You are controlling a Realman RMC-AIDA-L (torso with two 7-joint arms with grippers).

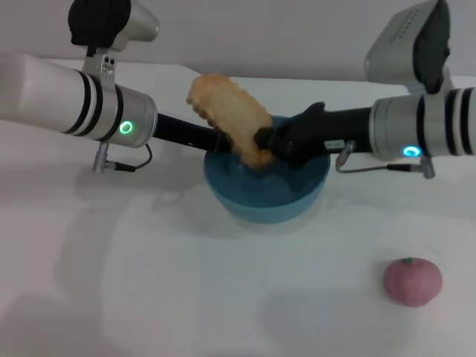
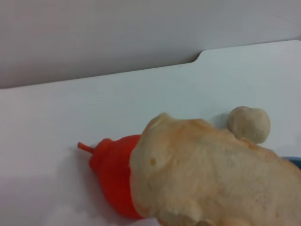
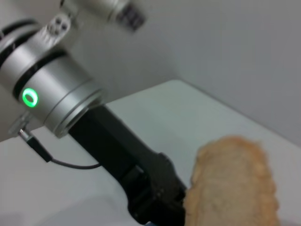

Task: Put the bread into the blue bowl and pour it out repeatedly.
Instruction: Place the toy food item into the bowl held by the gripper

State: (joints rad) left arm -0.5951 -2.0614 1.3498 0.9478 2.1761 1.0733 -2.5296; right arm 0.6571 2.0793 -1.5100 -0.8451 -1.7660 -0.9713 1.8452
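I am holding the bread (image 1: 227, 115) tilted over the blue bowl (image 1: 266, 195) with the right gripper (image 1: 269, 141), its jaws closing on the loaf's lower end just above the bowl's hollow, while the upper end is sticking out past the bowl's far rim. The left gripper (image 1: 216, 141) is reaching in at the bowl's rim on the opposite side, behind the loaf, and I cannot tell whether its jaws are parted or pinching the rim. To my eye I am in the middle of placing the loaf, so I am aiming to lower it flatter toward the bowl's middle before letting go, since it is about as long as the bowl is wide and could hang up on the rim. Beyond the bowl, a red pepper (image 2: 113, 176) and a small beige lump (image 2: 249, 123) are lying on the bench (image 1: 149, 282); a pink fruit (image 1: 413, 281) is sitting well apart from the bowl on the near side.
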